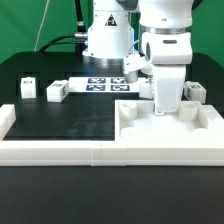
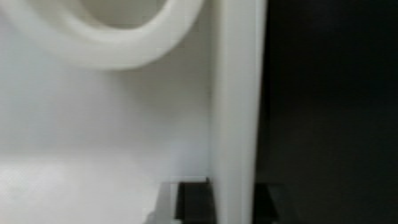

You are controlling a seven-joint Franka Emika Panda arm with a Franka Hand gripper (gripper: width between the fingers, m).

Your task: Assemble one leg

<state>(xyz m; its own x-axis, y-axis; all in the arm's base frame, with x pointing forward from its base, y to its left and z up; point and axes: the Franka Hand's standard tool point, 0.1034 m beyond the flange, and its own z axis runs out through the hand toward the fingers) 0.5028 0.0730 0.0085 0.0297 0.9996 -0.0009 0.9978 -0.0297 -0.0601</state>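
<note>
A: Legs, count?
B: Three for sure. Farthest leg and nearer leg both stand on the black table, well apart from the panel, off toward the exterior view's left. Third leg is just behind the panel's far corner, on the exterior view's right.
A: The tagged white bit by the arm?
B: Behind the panel. Too small to tell if it's a leg.
A: Panels, boards?
B: One panel, one marker board beside the panel's far edge.
A: Gripper?
B: One gripper, down at the panel's far edge. The fingers are clamped. The wrist view is blurred, showing the panel surface, a ring shape, the black table and an upright white strip between the fingers.
</note>
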